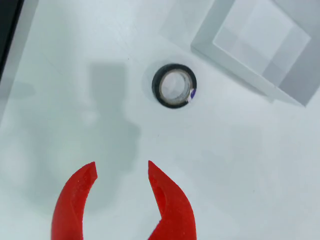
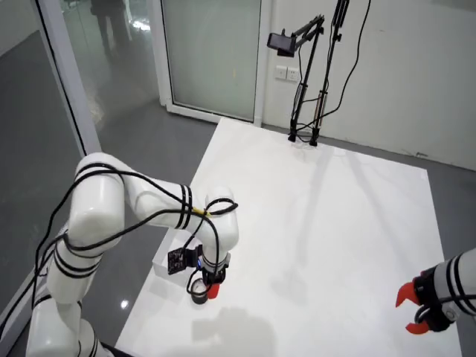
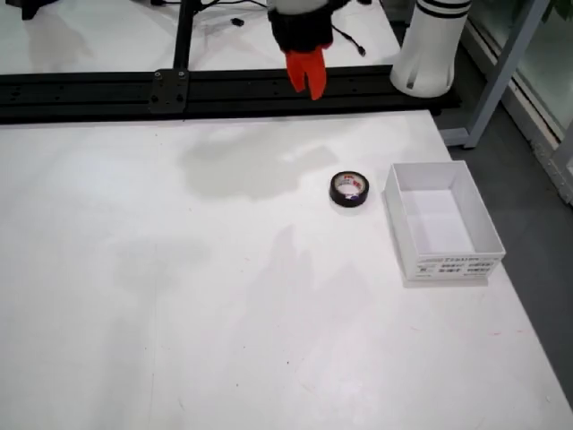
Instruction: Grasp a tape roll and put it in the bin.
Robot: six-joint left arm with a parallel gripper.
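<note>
In the view that rides on the arm, the red tool (image 1: 121, 172) fills the lower left, its two curved fingers (image 1: 75, 200) standing well apart with nothing between them. Above the tips and a little to the right lies the tape roll (image 1: 174, 85), black with a pale core, flat on the white surface (image 1: 240, 165) and clear of the fingers. Further right, in the upper corner, sits the bin (image 1: 260, 45), a white open box seen at an angle, near the roll but not touching it.

In the high room view, the white arm (image 2: 149, 204) bends down over the left edge of the surface (image 2: 320, 223), and the tool (image 2: 211, 290) shows only as a small red tip, too small to read its opening. The bin (image 2: 162, 262) peeks out just left of the wrist. At the far right a second arm's red gripper (image 2: 413, 306) hangs by the edge.

In the front view, the tool (image 3: 306, 72) hangs above the surface (image 3: 179, 313) at the top, left of the roll. The tape roll (image 3: 349, 189) lies flat just left of the bin (image 3: 443, 260), a narrow gap between them. The bin stands upright and holds nothing visible.
</note>
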